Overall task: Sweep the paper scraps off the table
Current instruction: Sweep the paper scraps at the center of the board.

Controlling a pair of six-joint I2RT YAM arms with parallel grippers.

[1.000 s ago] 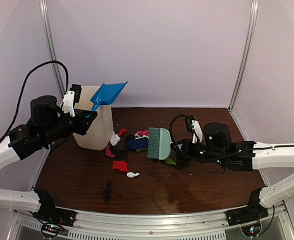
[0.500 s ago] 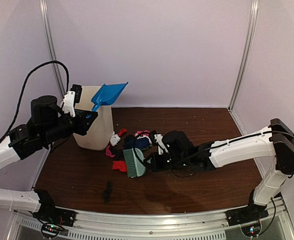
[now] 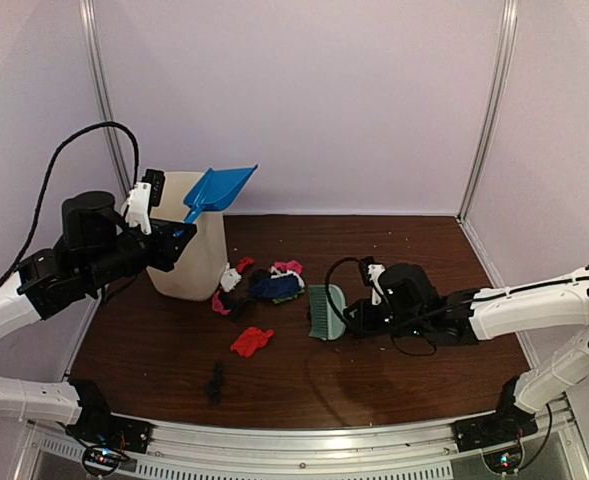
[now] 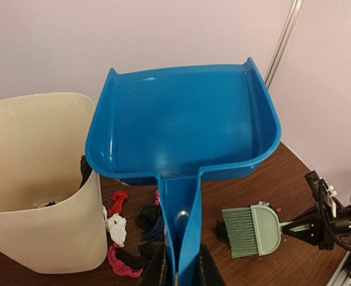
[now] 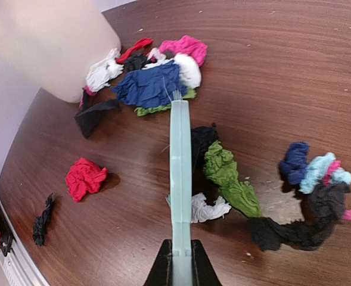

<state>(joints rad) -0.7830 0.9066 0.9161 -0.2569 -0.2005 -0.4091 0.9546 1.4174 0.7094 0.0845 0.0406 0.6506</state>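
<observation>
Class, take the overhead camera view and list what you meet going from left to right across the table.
cream plastic bin → crumpled red paper scrap → pale green hand brush → right gripper, shut on the brush's handle.

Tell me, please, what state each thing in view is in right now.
cream bin, upright, open-topped.
blue dustpan, empty, held raised by the cream bin's rim.
pale green hand brush, held low at the table, bristles toward the scraps.
paper scraps, strewn on the table, not yet gathered.
left tool, shut on the blue dustpan's handle.
right tool, shut on the pale green hand brush's handle.
</observation>
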